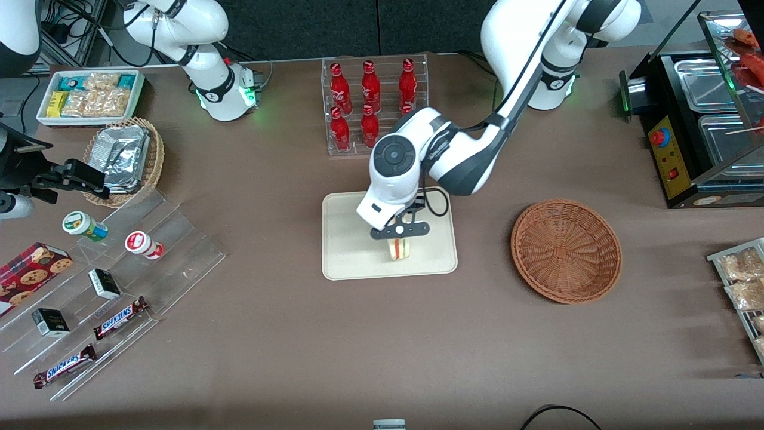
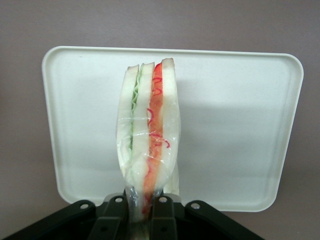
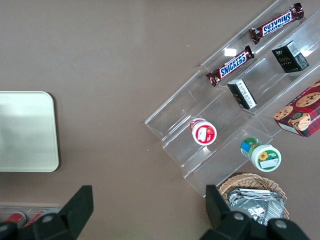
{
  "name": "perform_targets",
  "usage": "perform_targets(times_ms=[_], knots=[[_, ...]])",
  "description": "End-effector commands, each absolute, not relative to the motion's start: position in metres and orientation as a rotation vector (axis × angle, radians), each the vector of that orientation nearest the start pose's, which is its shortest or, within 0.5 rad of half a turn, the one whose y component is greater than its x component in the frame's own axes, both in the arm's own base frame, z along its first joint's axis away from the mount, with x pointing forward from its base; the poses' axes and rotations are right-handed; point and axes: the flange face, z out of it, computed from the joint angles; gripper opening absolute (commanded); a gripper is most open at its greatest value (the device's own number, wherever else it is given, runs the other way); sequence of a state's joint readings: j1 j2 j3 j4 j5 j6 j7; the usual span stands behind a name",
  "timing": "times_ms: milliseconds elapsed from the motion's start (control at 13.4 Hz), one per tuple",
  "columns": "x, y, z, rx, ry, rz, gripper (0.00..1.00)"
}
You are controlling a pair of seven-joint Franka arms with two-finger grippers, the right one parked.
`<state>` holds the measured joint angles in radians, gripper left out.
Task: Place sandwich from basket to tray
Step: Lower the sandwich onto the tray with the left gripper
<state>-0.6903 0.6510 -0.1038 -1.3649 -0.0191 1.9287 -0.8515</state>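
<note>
My left gripper (image 1: 400, 237) hangs over the cream-beige tray (image 1: 346, 251) and is shut on the sandwich (image 1: 400, 248), a wrapped wedge of white bread with green and red-orange layers. In the left wrist view the sandwich (image 2: 148, 130) stands edge-on between the black fingers (image 2: 165, 216), above the tray (image 2: 235, 125). I cannot tell whether its lower edge touches the tray. The reddish-brown wicker basket (image 1: 566, 249) sits empty beside the tray, toward the working arm's end of the table. A corner of the tray (image 3: 25, 131) also shows in the right wrist view.
A clear rack of red bottles (image 1: 373, 103) stands farther from the front camera than the tray. A clear stepped stand with Snickers bars (image 1: 117, 316) and small cups, a lighter wicker basket of foil packets (image 1: 124, 156) and a white bin of snacks (image 1: 89, 95) lie toward the parked arm's end. A food warmer (image 1: 698, 119) stands toward the working arm's end.
</note>
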Motion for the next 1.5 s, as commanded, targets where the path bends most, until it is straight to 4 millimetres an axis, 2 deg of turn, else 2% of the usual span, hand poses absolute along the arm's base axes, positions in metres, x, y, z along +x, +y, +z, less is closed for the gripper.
perform_targets(times_ms=[0, 374, 748, 1122, 1422], knots=[[0.516, -0.524, 0.318, -3.122, -0.106, 0.171, 0.00], [0.512, -0.526, 0.283, -3.067, 0.008, 0.176, 0.00], [0.502, -0.530, 0.275, -3.049, 0.097, 0.200, 0.00], [0.489, -0.529, 0.251, -3.012, 0.116, 0.243, 0.00], [0.487, -0.528, 0.243, -3.010, 0.113, 0.243, 0.01]])
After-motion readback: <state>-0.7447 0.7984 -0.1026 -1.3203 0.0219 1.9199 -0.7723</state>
